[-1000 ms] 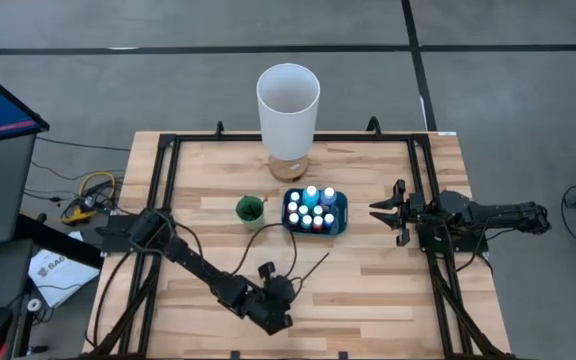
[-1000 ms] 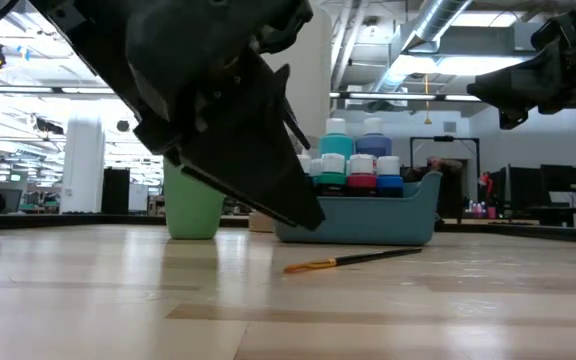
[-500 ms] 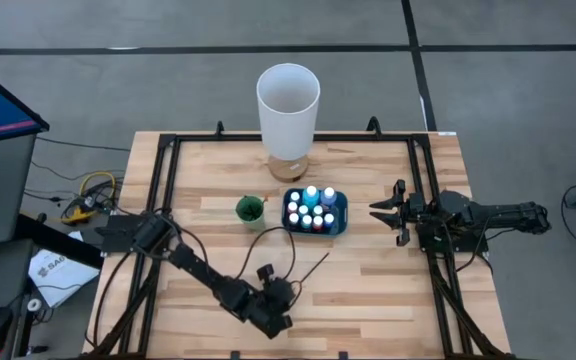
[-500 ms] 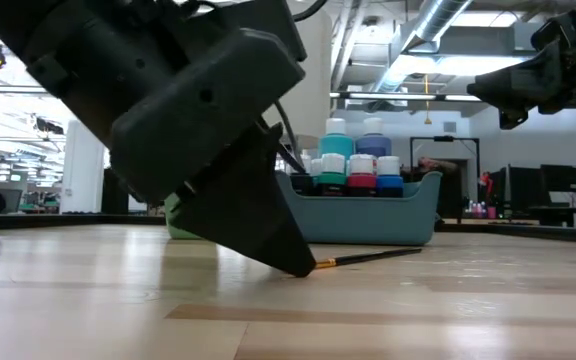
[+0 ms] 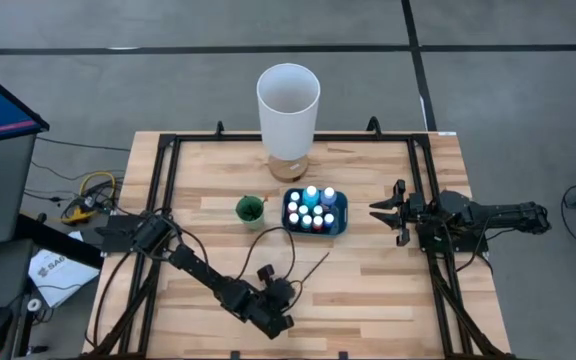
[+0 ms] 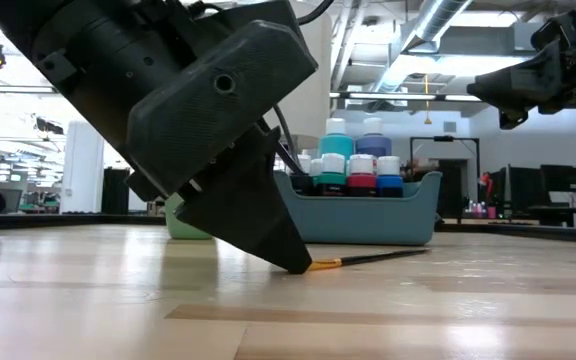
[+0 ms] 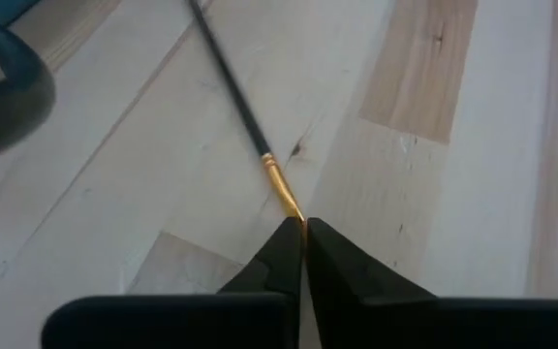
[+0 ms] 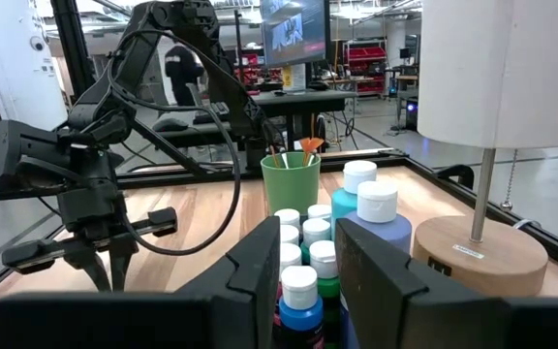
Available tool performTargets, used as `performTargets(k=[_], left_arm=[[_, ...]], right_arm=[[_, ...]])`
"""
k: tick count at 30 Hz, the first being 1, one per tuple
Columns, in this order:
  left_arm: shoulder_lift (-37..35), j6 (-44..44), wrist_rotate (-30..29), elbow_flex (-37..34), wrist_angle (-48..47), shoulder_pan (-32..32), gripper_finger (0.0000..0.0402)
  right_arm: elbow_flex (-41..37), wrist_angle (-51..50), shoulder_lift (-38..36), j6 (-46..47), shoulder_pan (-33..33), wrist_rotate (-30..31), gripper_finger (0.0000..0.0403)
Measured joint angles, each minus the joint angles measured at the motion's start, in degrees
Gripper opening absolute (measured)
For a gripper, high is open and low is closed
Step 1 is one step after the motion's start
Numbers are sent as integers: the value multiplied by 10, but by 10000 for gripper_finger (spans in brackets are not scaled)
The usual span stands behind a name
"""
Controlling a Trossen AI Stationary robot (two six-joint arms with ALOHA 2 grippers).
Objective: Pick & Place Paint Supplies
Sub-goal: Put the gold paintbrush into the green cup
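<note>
A thin dark-handled brush [image 5: 314, 268] lies flat on the wooden table, its orange-gold tip end toward the near edge. My left gripper [image 5: 290, 291] is down at that end, shut on it; the low view shows its fingers [image 6: 290, 262] reaching the table. The small paint bottles [image 5: 313, 208] stand in a blue tray [image 5: 340, 214] at mid-table. My right gripper [image 5: 374, 210] hovers right of the tray, its fingers a little apart and holding nothing. My left gripper pinches the brush's orange-gold tip end [image 7: 285, 197] between its two fingertips [image 7: 281, 242]. The fingers slant down from the near left and lie in line with the brush. The dark handle [image 6: 378, 256] runs away from them and rests on the table.
A green cup [image 5: 250, 209] holding brushes stands left of the tray. A tall white lamp [image 5: 288, 100] on a wooden base stands behind it. Black rails [image 5: 164, 190] run along the table's left, far and right sides. Bare wood lies near the front edge.
My left gripper has come down onto the table at the brush's orange tip end and has shut on it. The brush still lies on the table.
</note>
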Motion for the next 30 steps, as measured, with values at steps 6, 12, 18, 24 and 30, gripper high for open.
performTargets(k=[6, 12, 18, 24, 30], left_arm=[[-5, -12, 6, -1, -3, 0, 0], [-30, -17, 31, -4, -21, -1, 0], [-63, -17, 27, -4, -39, -2, 0], [-102, 8, 6, -3, -50, -2, 0], [-144, 31, -34, -3, -72, -2, 0]], right_arm=[[0, 0, 0, 0, 0, 0, 98], [0, 0, 0, 0, 0, 0, 98], [0, 0, 0, 0, 0, 0, 98], [0, 0, 0, 0, 0, 0, 98], [0, 0, 0, 0, 0, 0, 98]])
